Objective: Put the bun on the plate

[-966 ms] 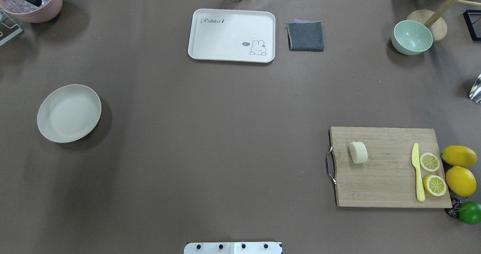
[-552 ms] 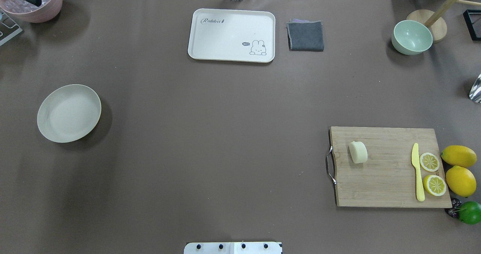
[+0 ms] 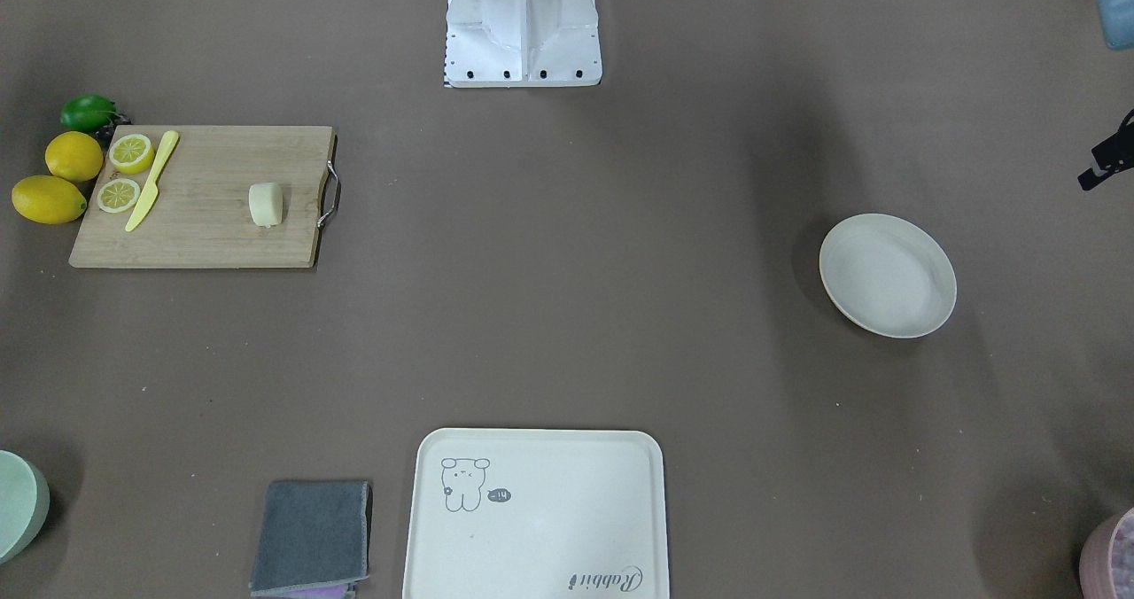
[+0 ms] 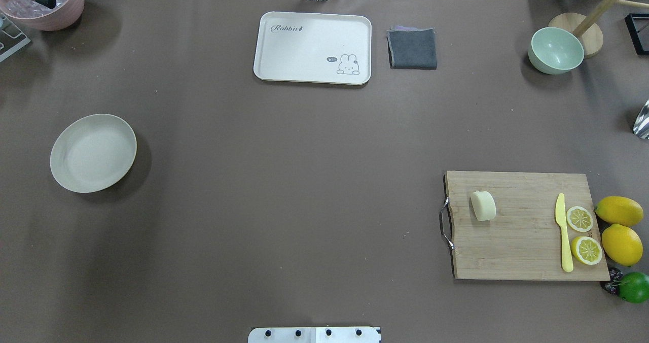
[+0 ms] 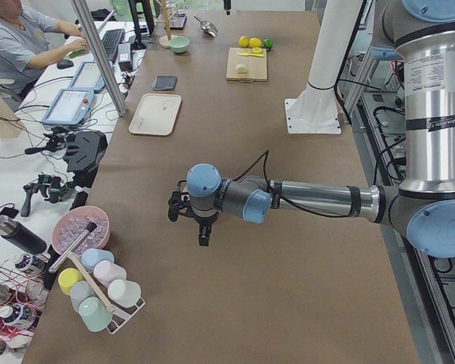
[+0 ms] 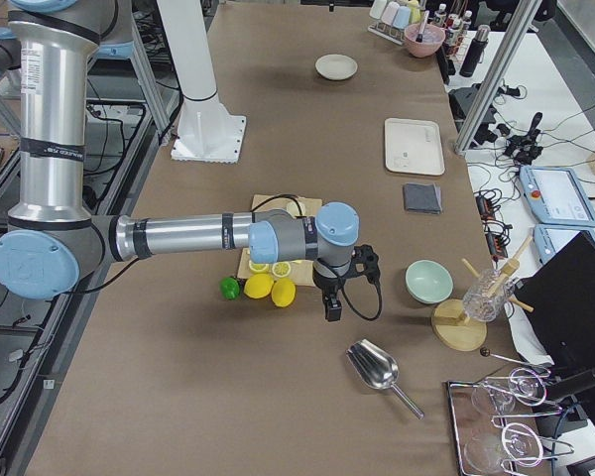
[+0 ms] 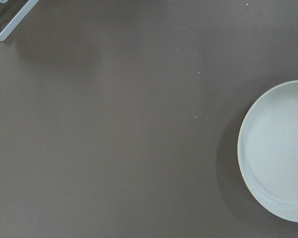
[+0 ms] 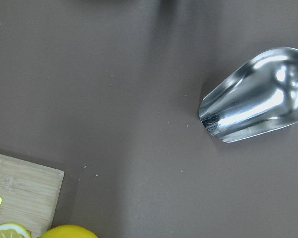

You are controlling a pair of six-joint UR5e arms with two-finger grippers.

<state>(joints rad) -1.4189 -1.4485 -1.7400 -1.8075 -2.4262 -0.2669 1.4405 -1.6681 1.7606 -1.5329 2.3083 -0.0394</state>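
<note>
Inspector: Nothing has moved over the last second; overhead, every item sits where it did. Brown table (image 4: pixel 304 180) first. Over it the left gripper (image 5: pixel 203 239) hangs toward the end where the plate (image 4: pixel 93 152) sits; the right gripper (image 6: pixel 331 313) hangs past the lemons (image 6: pixel 260 287), near a steel scoop (image 8: pixel 256 94).
Clerk: Jaws?
Inspector: Wide open on both (both show only in the side cameras).
Clerk: Next in size?
Inspector: Wooden cutting board (image 4: pixel 522 231) on the robot's right, rabbit tray (image 4: pixel 312 33) at the far edge, the round cream plate on the robot's left.
Clerk: And the bun (image 4: pixel 483 205)?
Inspector: It lies on the cutting board, near the metal-handled end, well apart from the plate and from both grippers. One yellow knife (image 4: pixel 563 231) and two lemon slices (image 4: pixel 579 218) lie at the board's other end.
</note>
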